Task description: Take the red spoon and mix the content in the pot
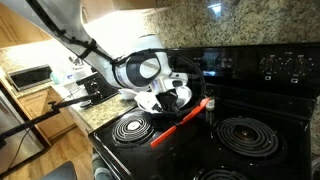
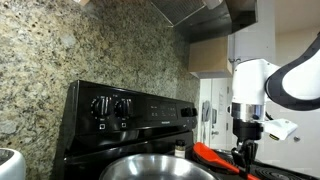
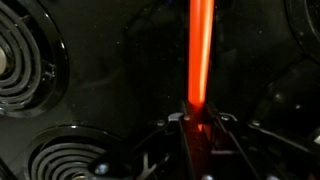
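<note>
The gripper (image 3: 197,118) appears clamped around the middle of the red spoon (image 3: 202,50), which juts out over the black stovetop (image 3: 110,80). The slim plastic spoon looks light, stiff and slippery, so this middle hold probably suits stirring. The pot (image 2: 160,168) sits nearby.

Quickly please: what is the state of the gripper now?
Gripper: closed, holding the red spoon by the middle.

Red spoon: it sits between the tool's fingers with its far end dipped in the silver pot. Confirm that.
Not quite. The red spoon does sit in the tool, but its far end is over the black stovetop, not in the pot. The wrist view shows this.
</note>
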Robot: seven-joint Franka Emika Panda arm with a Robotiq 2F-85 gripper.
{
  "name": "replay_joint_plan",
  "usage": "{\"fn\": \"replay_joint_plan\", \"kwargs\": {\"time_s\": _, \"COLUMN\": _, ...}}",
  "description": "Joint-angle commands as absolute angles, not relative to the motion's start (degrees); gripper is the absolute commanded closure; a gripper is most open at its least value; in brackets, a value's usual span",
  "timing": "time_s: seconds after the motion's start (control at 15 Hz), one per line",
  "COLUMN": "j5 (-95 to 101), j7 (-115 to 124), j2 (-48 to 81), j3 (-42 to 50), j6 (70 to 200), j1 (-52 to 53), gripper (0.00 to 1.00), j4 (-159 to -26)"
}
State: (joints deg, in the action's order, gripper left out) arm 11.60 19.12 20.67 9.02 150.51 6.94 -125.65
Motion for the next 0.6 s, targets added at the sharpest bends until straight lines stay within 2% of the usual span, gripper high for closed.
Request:
{"fn": "replay_joint_plan", "kwargs": {"time_s": 0.0, "j5": 16.27, "j7": 24.15, "j2": 15.2, "j3": 11.0, "j6": 152.98, "j1": 8.48, "gripper": 0.96, "j4": -130.6}}
{"fn": "replay_joint_plan", "kwargs": {"time_s": 0.33, "j5": 24.92, "j7": 32.01, "j2": 12.75, "j3": 12.84, "j6": 155.92, "j1": 9.6, "gripper": 0.96, "j4": -133.07}}
{"fn": "replay_joint_plan", "kwargs": {"time_s": 0.53, "j5": 38.19, "j7": 46.26, "j2": 13.03, "j3": 19.76, "j6": 162.2, "j1": 14.73, "gripper": 0.96, "j4": -133.66}}
